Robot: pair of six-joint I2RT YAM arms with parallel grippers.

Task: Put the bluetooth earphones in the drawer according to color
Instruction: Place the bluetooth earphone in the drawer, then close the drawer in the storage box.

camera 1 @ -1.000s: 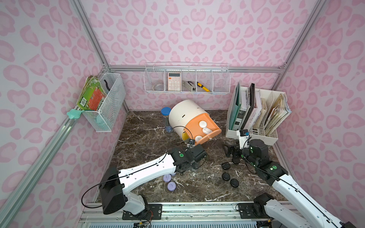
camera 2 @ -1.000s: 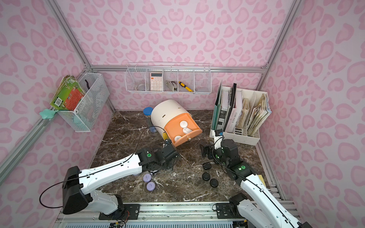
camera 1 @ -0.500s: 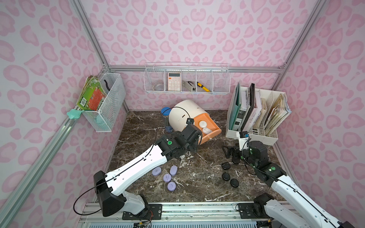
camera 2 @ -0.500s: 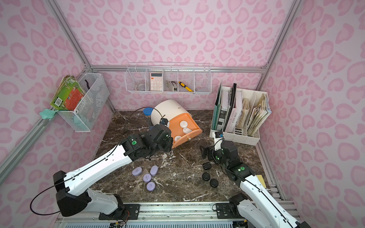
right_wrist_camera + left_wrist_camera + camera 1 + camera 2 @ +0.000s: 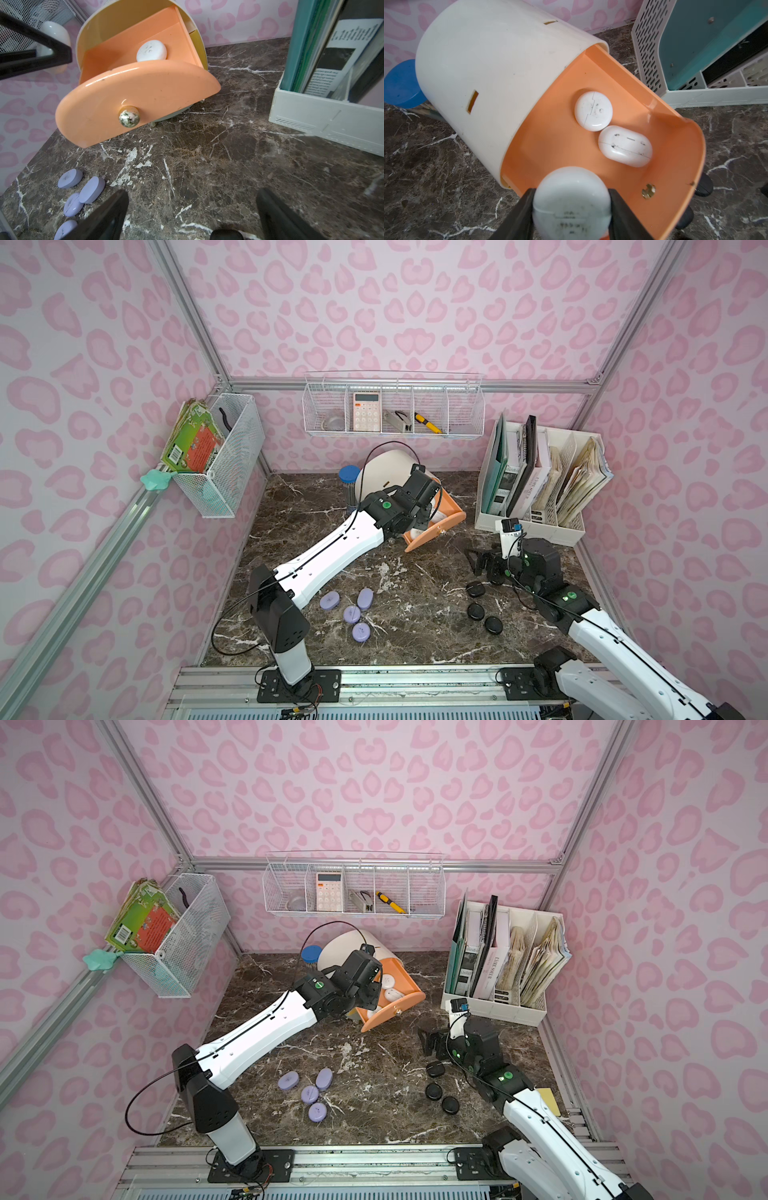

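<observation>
— One white case (image 5: 572,204) sat clamped in the left gripper (image 5: 571,199), above the open peach drawer (image 5: 556,135) of the white cabinet (image 5: 477,62).
— Inside?
— Three white cases (image 5: 593,111) lay there.
— Farther out?
— Four lilac cases (image 5: 352,614) at the cabinet's seven o'clock; four black cases (image 5: 475,611) at five, beside the right gripper (image 5: 192,194), jaws wide, empty.

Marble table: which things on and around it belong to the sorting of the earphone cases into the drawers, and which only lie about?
Belong to the job: white earphone case in the left end effector; white cases in the peach drawer; white cabinet; lilac cases; black cases.

Only lying about: file rack; calculator; blue-lidded jar; side wire basket.
</observation>
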